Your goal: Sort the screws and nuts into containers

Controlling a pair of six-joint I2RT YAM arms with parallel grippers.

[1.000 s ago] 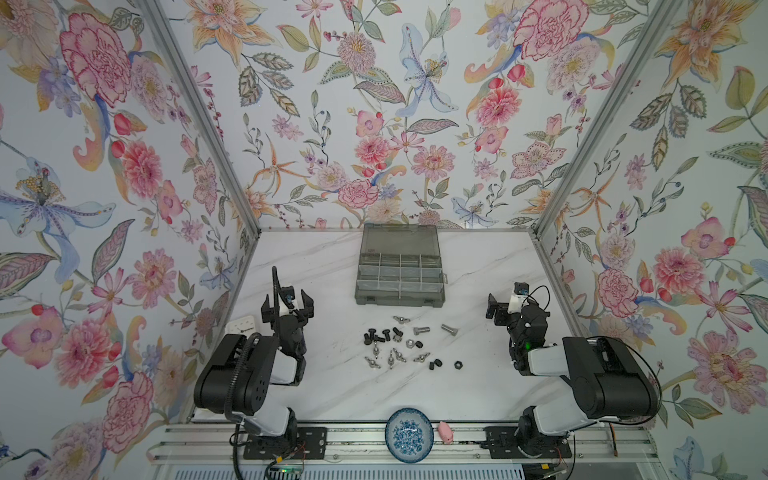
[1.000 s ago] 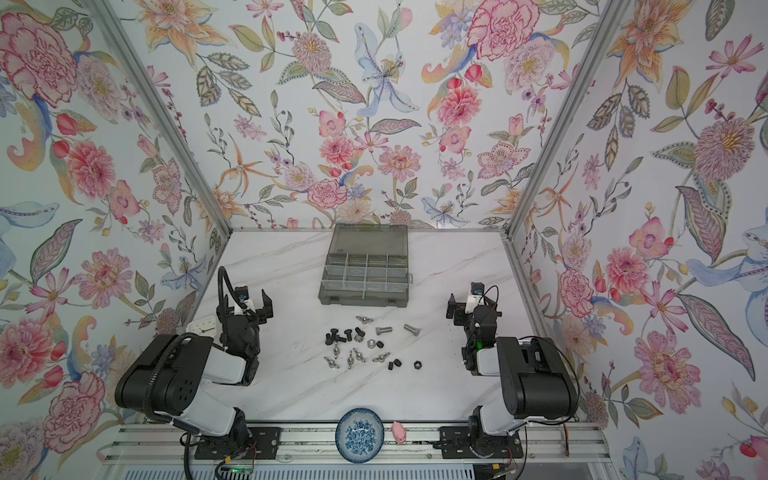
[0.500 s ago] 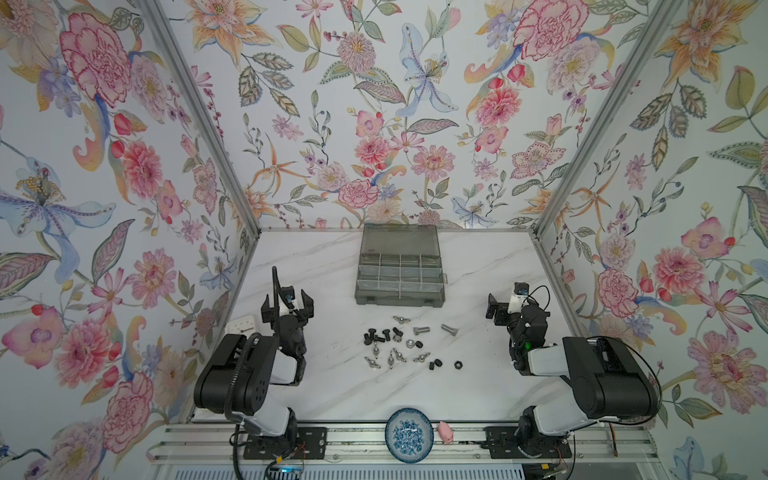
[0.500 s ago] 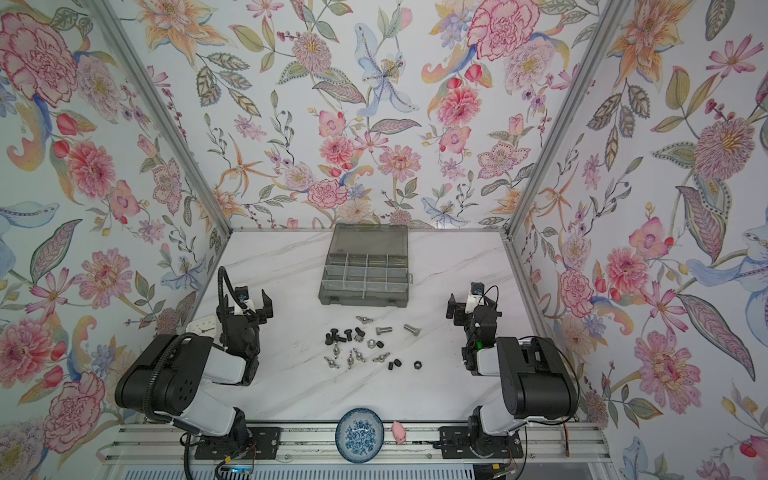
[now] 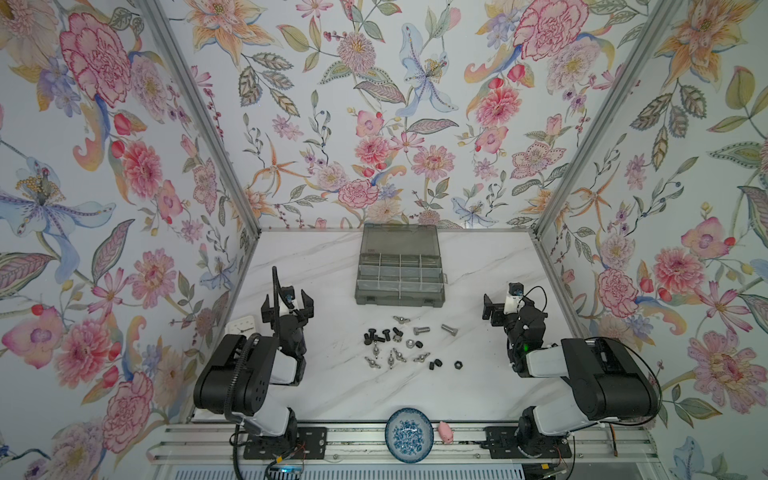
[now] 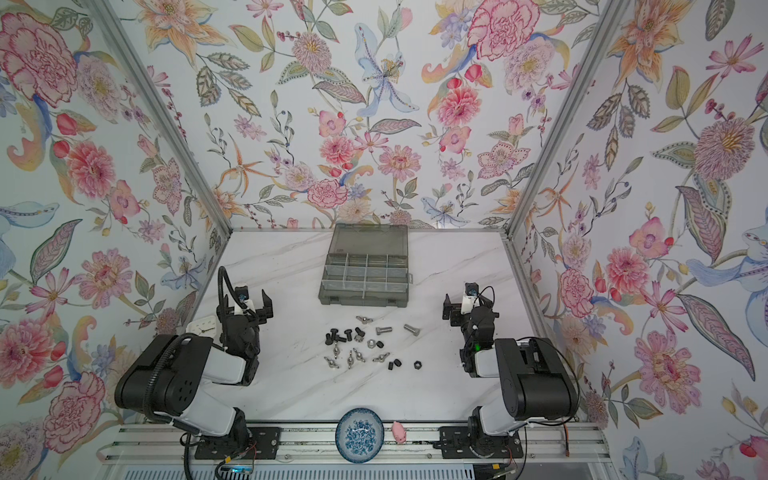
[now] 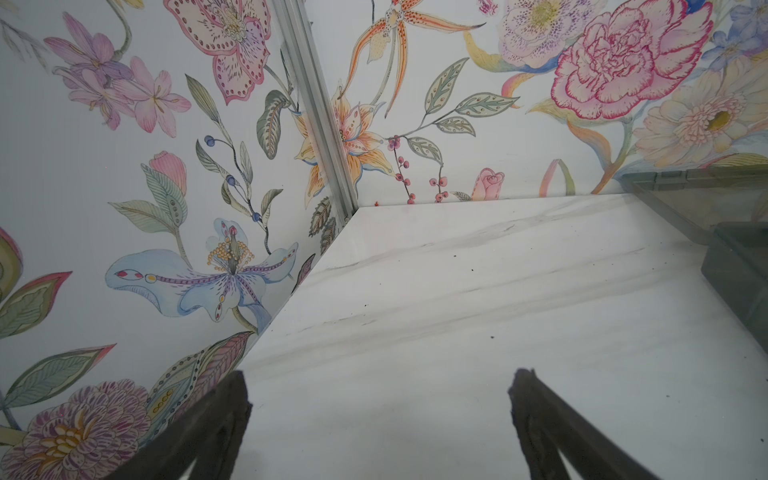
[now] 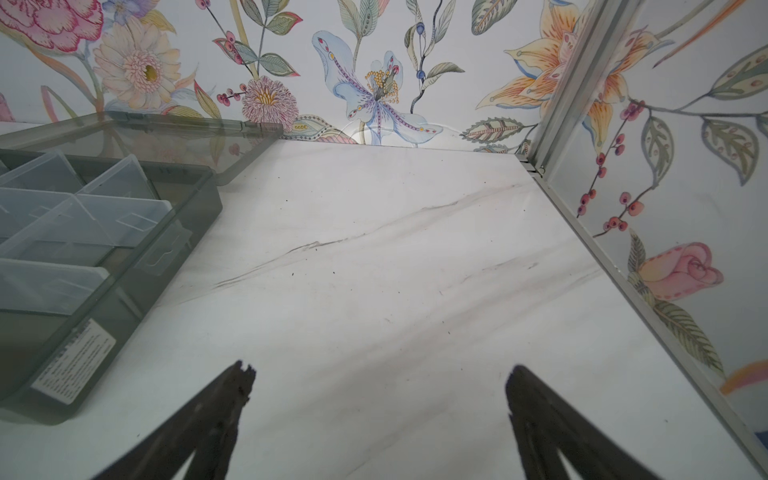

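Behind loose screws [image 5: 420, 331] and nuts [image 5: 400, 319], uncovered containers [image 5: 399, 300], every one bare.

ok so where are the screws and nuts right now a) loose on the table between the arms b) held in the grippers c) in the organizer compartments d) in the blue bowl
a: the screws and nuts lie scattered on the marble table in front of the organizer box, whose compartments look empty.
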